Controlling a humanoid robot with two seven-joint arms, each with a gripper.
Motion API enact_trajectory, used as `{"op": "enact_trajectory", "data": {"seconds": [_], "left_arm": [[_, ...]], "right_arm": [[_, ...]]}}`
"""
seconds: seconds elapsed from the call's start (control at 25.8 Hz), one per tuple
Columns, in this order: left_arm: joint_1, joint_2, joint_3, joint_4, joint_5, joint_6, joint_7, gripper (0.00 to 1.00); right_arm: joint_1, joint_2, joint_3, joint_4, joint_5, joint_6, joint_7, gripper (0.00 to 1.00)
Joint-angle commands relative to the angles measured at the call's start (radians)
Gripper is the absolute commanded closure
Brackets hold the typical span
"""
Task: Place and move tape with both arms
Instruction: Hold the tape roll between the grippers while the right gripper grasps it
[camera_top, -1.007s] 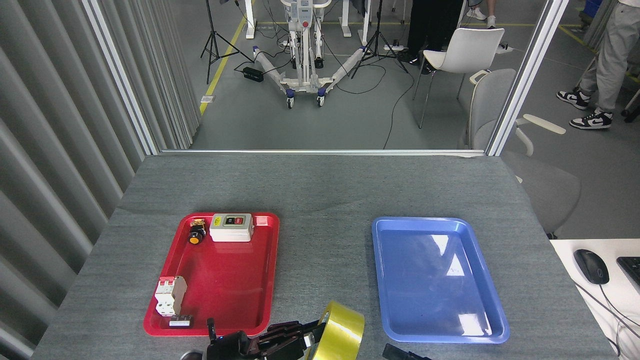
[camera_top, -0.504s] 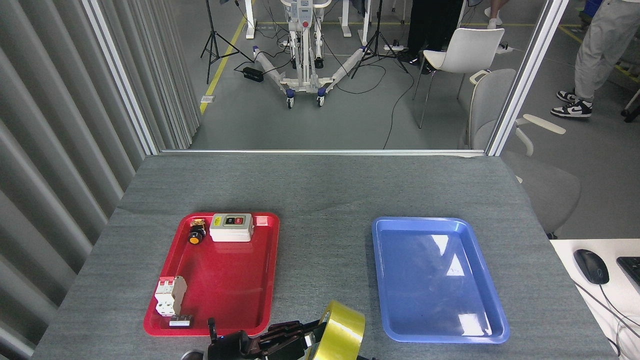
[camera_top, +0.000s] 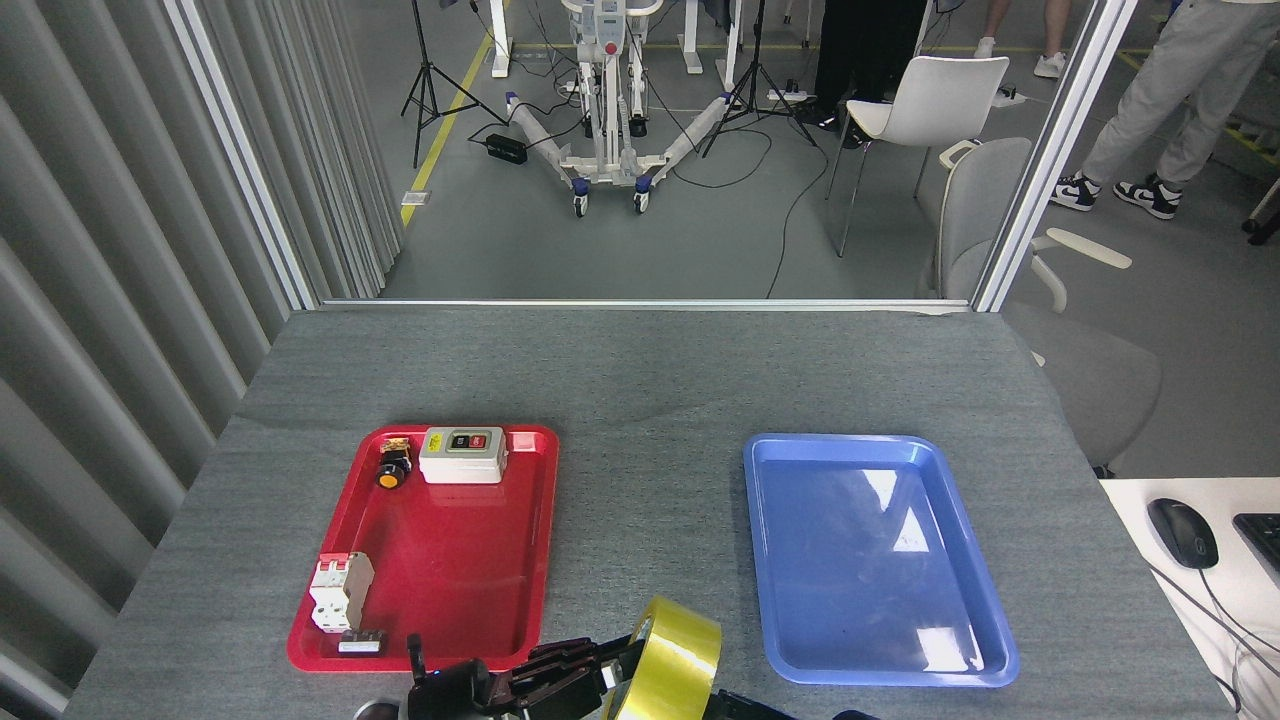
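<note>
The tape (camera_top: 668, 658), a glossy yellow roll, is held in the air above the table's front edge, between the red tray (camera_top: 450, 560) and the blue tray (camera_top: 870, 560). My left gripper (camera_top: 612, 672) comes in from the bottom left, and its black fingers (camera_top: 560, 672) are closed on the roll's left side. Only a dark tip of my right gripper (camera_top: 750, 705) shows at the bottom edge, just right of the tape. Too little of it shows to read its state or whether it touches the roll.
The red tray holds a white switch box (camera_top: 462, 455), a yellow push button (camera_top: 392, 470), a white breaker (camera_top: 338, 592) and a small black part (camera_top: 362, 642). Nothing lies in the blue tray. A mouse (camera_top: 1182, 532) lies on a white desk at right.
The tape and my left gripper have shifted slightly left. The right gripper's dark tip has moved left, closer to the tape. A person in the background has walked left.
</note>
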Motion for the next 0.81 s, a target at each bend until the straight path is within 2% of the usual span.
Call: {"op": "enact_trajectory", "data": {"seconds": [0.0, 0.12, 0.19, 0.39, 0.77], "left_arm": [[0.0, 0.0, 0.003, -0.001, -0.002, 0.0, 0.001, 1.0], [0.0, 0.0, 0.003, -0.003, -0.002, 0.0, 0.001, 1.0], [0.0, 0.0, 0.003, -0.004, -0.002, 0.0, 0.001, 1.0], [0.0, 0.0, 0.003, -0.008, -0.003, 0.0, 0.001, 1.0], [0.0, 0.002, 0.005, -0.014, -0.003, 0.0, 0.001, 1.0]], "right_arm": [[-0.017, 0.004, -0.002, 0.0, 0.002, 0.001, -0.017, 0.11], [-0.023, 0.036, 0.0, -0.002, 0.008, 0.001, -0.034, 0.13], [-0.033, 0.055, 0.0, 0.0, 0.011, 0.001, -0.032, 0.19], [-0.037, 0.055, 0.0, 0.0, 0.011, 0.001, -0.032, 0.39], [-0.033, 0.047, 0.0, -0.002, 0.013, 0.001, -0.032, 0.49]]}}
